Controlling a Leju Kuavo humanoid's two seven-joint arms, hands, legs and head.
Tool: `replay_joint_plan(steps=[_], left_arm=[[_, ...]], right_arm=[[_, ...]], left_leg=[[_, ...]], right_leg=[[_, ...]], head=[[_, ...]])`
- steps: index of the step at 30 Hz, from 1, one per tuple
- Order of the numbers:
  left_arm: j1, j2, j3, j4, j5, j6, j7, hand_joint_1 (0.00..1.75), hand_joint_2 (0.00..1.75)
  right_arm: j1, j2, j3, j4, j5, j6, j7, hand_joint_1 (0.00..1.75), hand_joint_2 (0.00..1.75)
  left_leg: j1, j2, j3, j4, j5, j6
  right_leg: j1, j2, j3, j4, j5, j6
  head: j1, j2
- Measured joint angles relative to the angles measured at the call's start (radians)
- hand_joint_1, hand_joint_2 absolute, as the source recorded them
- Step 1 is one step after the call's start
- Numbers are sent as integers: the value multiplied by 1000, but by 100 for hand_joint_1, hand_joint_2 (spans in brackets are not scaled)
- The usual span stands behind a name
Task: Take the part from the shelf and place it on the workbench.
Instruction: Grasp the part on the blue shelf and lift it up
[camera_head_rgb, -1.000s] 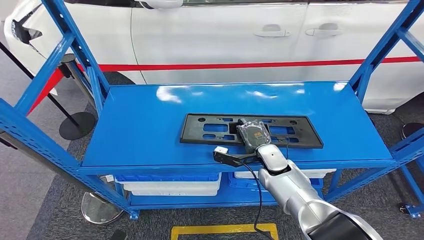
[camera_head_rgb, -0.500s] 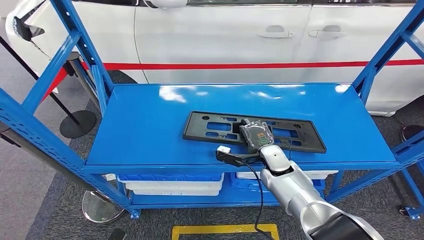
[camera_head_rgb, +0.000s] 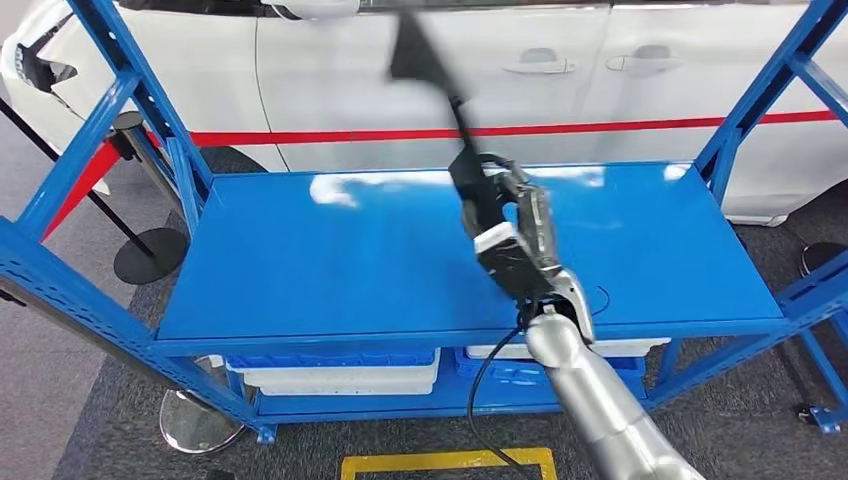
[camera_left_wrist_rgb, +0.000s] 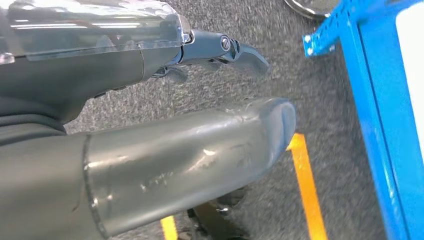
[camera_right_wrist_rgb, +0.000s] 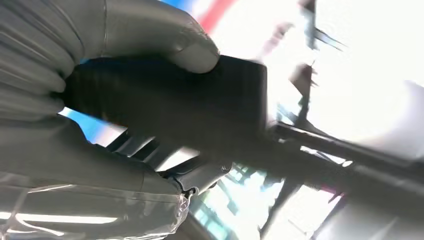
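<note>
right hand: raised above the blue shelf; its fingers are closed around the black plastic part, seen in the head view and close up in the right wrist view, where the grey thumb is pressed on the part's dark flat edge.
part: a long black plate, held clear of the shelf surface and tilted steeply, one end pointing up in front of the white car; its upper end is blurred.
right arm: silver, brought in from below on the right, with a black cable hanging beside it.
left hand: hung low over grey carpet; the thick grey thumb and a dark finger are held apart, with nothing seen between them.
shelf: blue metal top deck, glossy with light reflections, carried on blue uprights; white bins with blue edges are stored on the deck below.
car: white, two door handles visible, a red stripe running along the doors.
floor: dark grey carpet crossed by a yellow line; a round stanchion base is set at the left.
writing: no brand, label or text can be read on anything.
</note>
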Motion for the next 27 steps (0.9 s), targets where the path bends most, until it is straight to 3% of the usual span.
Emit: replay_joint_plan(steps=[3, 5, 6, 8, 9, 10, 11, 13, 15, 17, 20, 22, 24, 25, 26, 27], left_arm=[[11, -5, 10, 0, 6, 4, -1, 0, 0], [15, -7, 13, 1, 9, 4, -1, 0, 0], [14, -8, 14, 1, 10, 4, -2, 0, 0], [11, -8, 20, 1, 11, 5, -2, 0, 0], [11, -8, 23, 1, 12, 6, -2, 0, 0], [11, -8, 25, 1, 13, 7, -2, 0, 0], [11, -8, 27, 1, 13, 9, -2, 0, 0], [11, -10, 29, 1, 14, 13, -2, 0, 0], [9, -14, 30, 1, 14, 15, -2, 0, 0], [8, -16, 32, 1, 15, 15, -1, 0, 0], [8, -16, 34, 1, 14, 16, -1, 0, 0], [7, -16, 36, 1, 19, 18, 1, 0, 0], [7, -16, 40, 1, 29, 24, 10, 0, 0], [8, -16, 44, 1, 36, 29, 18, 0, 0], [8, -16, 48, 1, 41, 34, 27, 0, 0], [9, -16, 52, 1, 45, 39, 35, 0, 0]], right_arm=[[66, -44, -28, -236, -55, 12, -10, 175, 175], [99, -61, -35, -326, -65, 12, -36, 175, 175], [110, -67, -39, -359, -66, 11, -45, 175, 175], [125, -80, -44, -406, -70, 9, -54, 175, 175], [135, -85, -46, -423, -73, 8, -58, 175, 175], [147, -91, -48, -440, -76, 6, -60, 175, 175], [158, -97, -49, -455, -79, 5, -63, 175, 175], [174, -106, -54, -484, -86, 5, -66, 175, 175], [181, -111, -58, -507, -93, 3, -70, 175, 175], [191, -115, -62, -523, -98, 1, -75, 175, 175], [212, -119, -68, -543, -113, 1, -86, 175, 175], [227, -119, -68, -554, -128, 3, -92, 175, 175], [252, -119, -68, -558, -155, 14, -100, 175, 175], [273, -119, -68, -559, -177, 25, -107, 175, 175], [299, -119, -68, -559, -203, 38, -120, 175, 175], [329, -118, -68, -561, -231, 52, -139, 175, 175]], left_leg=[[-3, -5, 0, -14, 0, 19], [-1, -3, 0, -18, 3, 31], [1, -2, 0, -20, 4, 36], [0, -2, -1, -20, 3, 42], [-1, -2, -1, -20, 2, 43], [-1, -3, 0, -20, 1, 44], [-2, -4, 1, -19, 0, 44], [-3, -6, 7, -20, -4, 42], [-7, -7, 10, -20, -7, 36], [-8, -7, 9, -22, -9, 27], [-9, -5, 10, -14, -22, 11], [-10, -2, -23, 64, -69, 4], [-9, -2, -82, 190, -126, 0], [-9, -2, -102, 231, -137, -1], [-9, -2, -106, 237, -128, -2], [-8, -2, -92, 204, -102, -2]], right_leg=[[3, -3, -6, 5, -5, 11], [0, -1, -18, 31, -26, 20], [-2, 0, -37, 71, -51, 25], [-5, 1, -101, 201, -112, 34], [-6, 1, -131, 259, -130, 35], [-6, 1, -150, 287, -129, 35], [-6, 1, -149, 274, -108, 33], [-3, 2, -98, 150, -30, 21], [4, 3, -46, 35, 15, 7], [9, 4, -35, 7, 16, 2], [3, 3, -27, -8, 20, -7], [-2, 1, -19, -17, 22, -16], [1, -2, -17, -16, 20, -21], [2, -3, -17, -14, 19, -22], [3, -4, -17, -11, 18, -22], [3, -4, -17, -6, 16, -21]], head=[[2, 0], [6, 0], [8, 0], [12, 0], [12, 0], [12, 0], [12, 0], [12, 0], [12, 0], [12, 0], [11, 0], [7, 0], [4, 0], [4, 0], [4, 0], [4, 0]])
